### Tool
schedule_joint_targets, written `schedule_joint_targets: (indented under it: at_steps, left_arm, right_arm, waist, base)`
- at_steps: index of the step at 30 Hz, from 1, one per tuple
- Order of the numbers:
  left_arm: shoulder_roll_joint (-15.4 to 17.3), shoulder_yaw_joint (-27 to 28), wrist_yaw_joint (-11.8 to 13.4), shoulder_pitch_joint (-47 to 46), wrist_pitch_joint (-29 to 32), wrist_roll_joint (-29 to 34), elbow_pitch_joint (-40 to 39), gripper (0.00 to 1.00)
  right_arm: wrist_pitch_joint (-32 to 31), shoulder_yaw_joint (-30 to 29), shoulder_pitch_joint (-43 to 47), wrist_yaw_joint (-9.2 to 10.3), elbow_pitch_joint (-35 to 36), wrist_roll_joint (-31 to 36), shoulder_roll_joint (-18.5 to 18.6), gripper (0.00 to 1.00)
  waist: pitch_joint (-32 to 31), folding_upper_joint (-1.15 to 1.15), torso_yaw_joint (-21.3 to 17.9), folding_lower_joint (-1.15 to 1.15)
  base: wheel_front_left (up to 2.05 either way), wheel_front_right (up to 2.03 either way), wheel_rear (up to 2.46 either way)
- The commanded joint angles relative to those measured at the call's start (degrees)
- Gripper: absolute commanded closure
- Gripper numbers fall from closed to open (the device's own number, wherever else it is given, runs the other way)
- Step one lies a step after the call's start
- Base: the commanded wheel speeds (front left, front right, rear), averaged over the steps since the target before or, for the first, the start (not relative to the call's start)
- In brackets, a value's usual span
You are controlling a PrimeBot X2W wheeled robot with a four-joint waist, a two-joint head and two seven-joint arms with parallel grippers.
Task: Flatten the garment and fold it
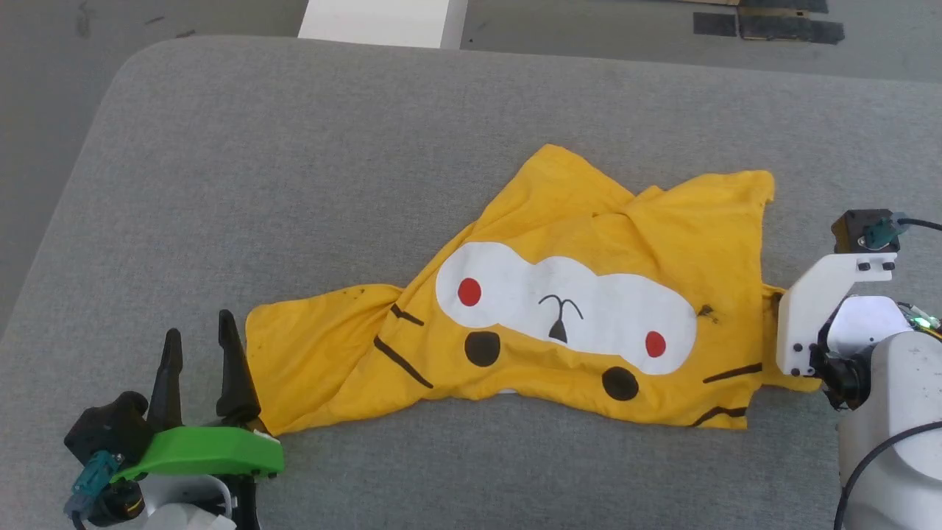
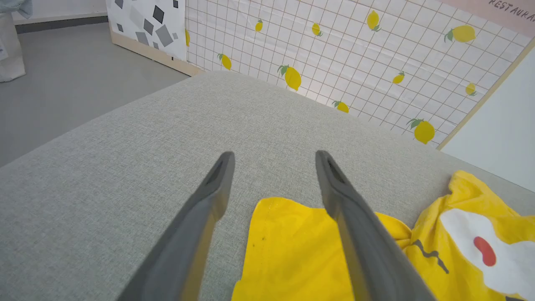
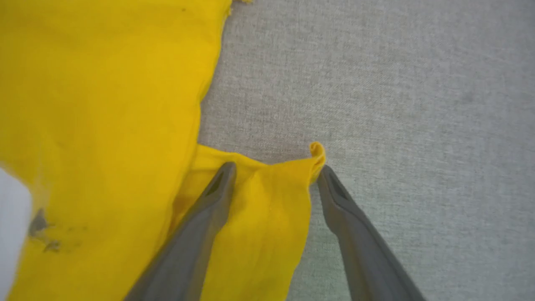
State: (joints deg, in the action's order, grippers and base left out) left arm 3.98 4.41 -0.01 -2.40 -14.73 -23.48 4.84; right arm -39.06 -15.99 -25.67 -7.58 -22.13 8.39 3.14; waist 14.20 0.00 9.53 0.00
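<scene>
Head view: garment looks soft and floppy; left gripper, right gripper both wide, I'd pinch its end corners.

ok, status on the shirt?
Left claw open, over a shirt corner. Right claw open over the opposite edge flap. Shirt crumpled, print up, not yet folded, on grey cushion.

Bare grey cushion lies open across the top and left of the head frame, room for my grippers to pass. The crumpled garment blocks the centre-right. My left gripper stands spread at its lower-left edge. A lemon-print wall closes the top of the left wrist frame.
</scene>
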Motion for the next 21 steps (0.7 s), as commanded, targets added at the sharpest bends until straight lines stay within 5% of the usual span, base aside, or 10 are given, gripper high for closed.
schedule_joint_targets:
  at_steps: [1, 3, 4, 5, 6, 12, 21]
  left_arm:
    - [-0.3, 0.1, -0.4, -0.9, -0.3, 0.3, 0.2, 0.00]
    - [-0.4, 0.2, -0.8, -1.1, -0.3, 0.3, 0.6, 0.00]
    - [-0.5, 0.3, -0.9, -1.2, -0.3, 0.2, 0.8, 0.00]
    - [-0.6, 0.3, -1.0, -1.3, -0.3, 0.3, 0.9, 0.00]
    - [-0.6, 0.4, -1.1, -1.4, -0.3, 0.4, 1.1, 0.00]
    - [-0.9, 0.5, -1.2, -1.4, -0.3, 0.6, 2.1, 0.00]
    - [-1.0, 0.1, -0.7, 0.2, -0.3, 0.3, 2.7, 0.00]
  right_arm:
    - [-0.7, -0.1, -0.4, 0.09, -0.7, 0.7, 0.3, 0.00]
    - [-1.5, -0.3, -0.1, 0.09, -1.6, 0.5, 0.3, 0.00]
    - [-1.7, -0.6, -0.1, 0.09, -1.9, 0.0, 0.3, 0.22]
    - [-1.5, -0.5, -0.2, 0.09, -1.9, -0.5, 0.3, 0.83]
    - [-0.9, -0.1, -0.2, 0.09, -1.9, -1.2, 0.3, 1.00]
    - [3.0, -2.8, 1.3, 0.09, 2.7, -6.6, 0.3, 1.00]
    - [0.2, -9.8, 19.3, 0.09, 14.8, -14.8, -0.2, 1.00]
  waist:
    - [0.6, 0.00, 0.7, 0.00]
    - [0.6, 0.00, 0.8, 0.00]
    - [0.6, 0.00, 0.8, 0.00]
    - [0.6, 0.00, 0.8, 0.00]
    - [0.5, 0.00, 0.6, 0.00]
    - [-1.5, 0.00, -0.4, 0.00]
    - [-4.4, 0.00, -3.5, 0.00]
  base:
    - [0.00, 0.00, 0.00]
    - [0.00, 0.00, 0.00]
    - [0.00, 0.00, 0.00]
    - [0.00, 0.00, 0.00]
    - [0.00, 0.00, 0.00]
    - [0.00, 0.00, 0.00]
    - [0.00, 0.00, 0.00]
